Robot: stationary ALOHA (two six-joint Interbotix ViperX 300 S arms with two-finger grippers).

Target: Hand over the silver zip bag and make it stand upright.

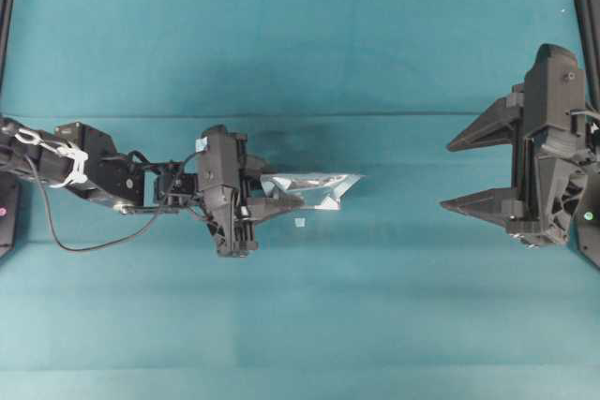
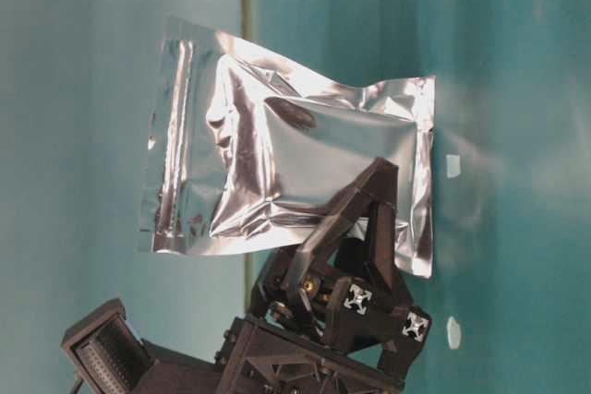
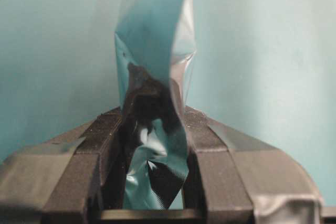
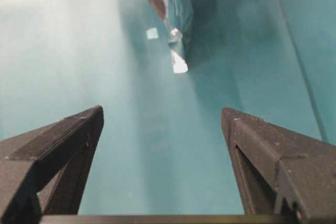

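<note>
My left gripper (image 1: 281, 196) is shut on the silver zip bag (image 1: 323, 186), a crinkled foil pouch held upright on the teal table and sticking out to the right of the fingers. The table-level view shows the bag (image 2: 277, 173) broadside, with the gripper (image 2: 355, 219) clamped on its side edge and the zip strip along the top short edge. In the left wrist view the foil (image 3: 155, 77) rises edge-on from between the pads. My right gripper (image 1: 448, 175) stands wide open at the right, well apart from the bag (image 4: 176, 9), with nothing between its fingers (image 4: 163, 111).
A tiny white speck (image 1: 298, 223) lies on the teal tabletop (image 1: 300, 53) just below the bag. Dark frame rails run along the far left and far right edges.
</note>
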